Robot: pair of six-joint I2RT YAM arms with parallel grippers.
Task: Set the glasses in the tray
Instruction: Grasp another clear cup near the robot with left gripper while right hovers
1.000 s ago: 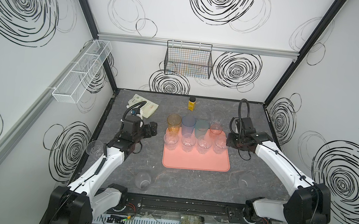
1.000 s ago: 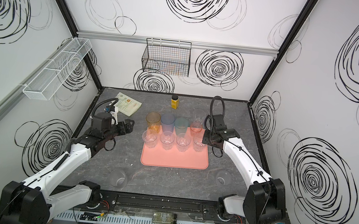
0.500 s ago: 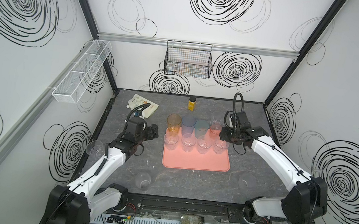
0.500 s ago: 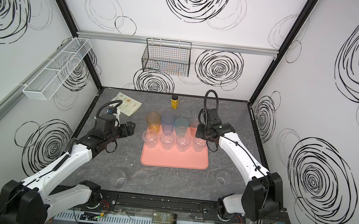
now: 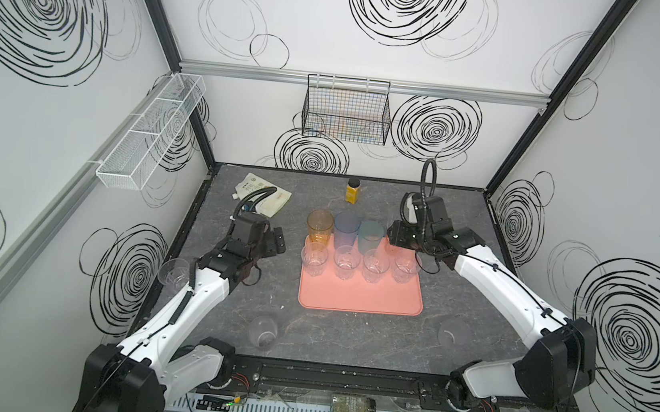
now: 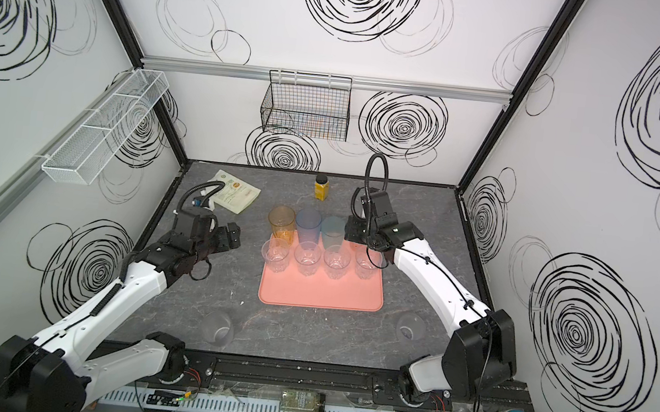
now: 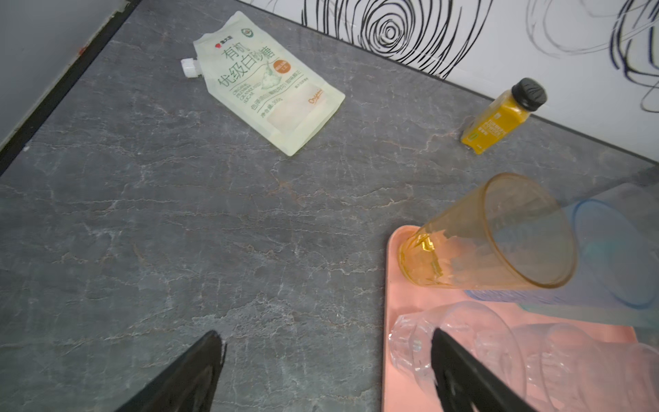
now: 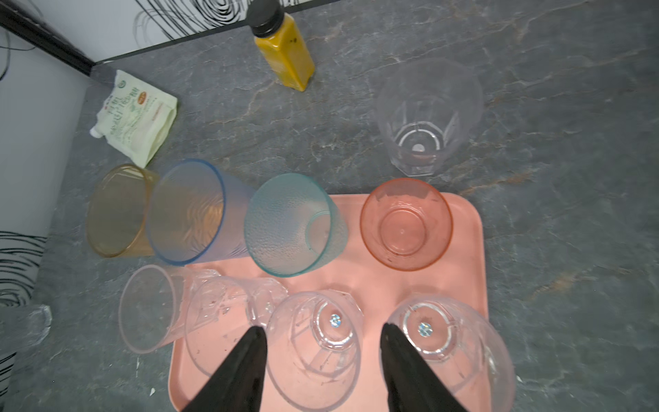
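— Where is the tray?

— The salmon-pink tray (image 5: pixel 360 298) lies flat in the middle of the desk (image 5: pixel 486 215).

— Which glasses are on it?

— Along its far edge stand the orange glass (image 5: pixel 320 225), the blue glass (image 5: pixel 346 229) and the teal glass (image 5: pixel 370 236), close together. The pink glass (image 8: pixel 406 224) stands upright, mouth up, in the far right corner. Only the right wrist view shows it, because in both top views the right arm (image 5: pixel 492 278) covers it. In front of these, a row of four clear glasses (image 5: pixel 346 262) crosses the tray, all upright.

— Are any off the tray?

— Four. One clear glass (image 5: pixel 263 331) stands on the desk near the tray's near left corner. A second clear glass (image 5: pixel 455 333) stands near its near right corner. A third clear glass (image 5: pixel 173 272) is at the desk's left edge, beside the left arm (image 5: pixel 201 298). A fourth clear glass (image 8: pixel 428 117) stands on the desk just past the tray's far edge, behind the pink one.

— What about the left fingers?

— The left fingers (image 7: pixel 192 374) are spread wide with nothing between them. They hang above bare desk just beside the tray's left edge.

— And the right fingers?

— The right fingers (image 8: pixel 235 371) stand partly apart above the right half of the tray and pinch nothing. The gap between them shows a clear glass of the row below.

— Is anything else on the desk?

— A yellow bottle (image 5: pixel 353 190) with a black cap stands upright near the back wall. A pale pouch (image 5: pixel 266 200) lies flat at the far left.
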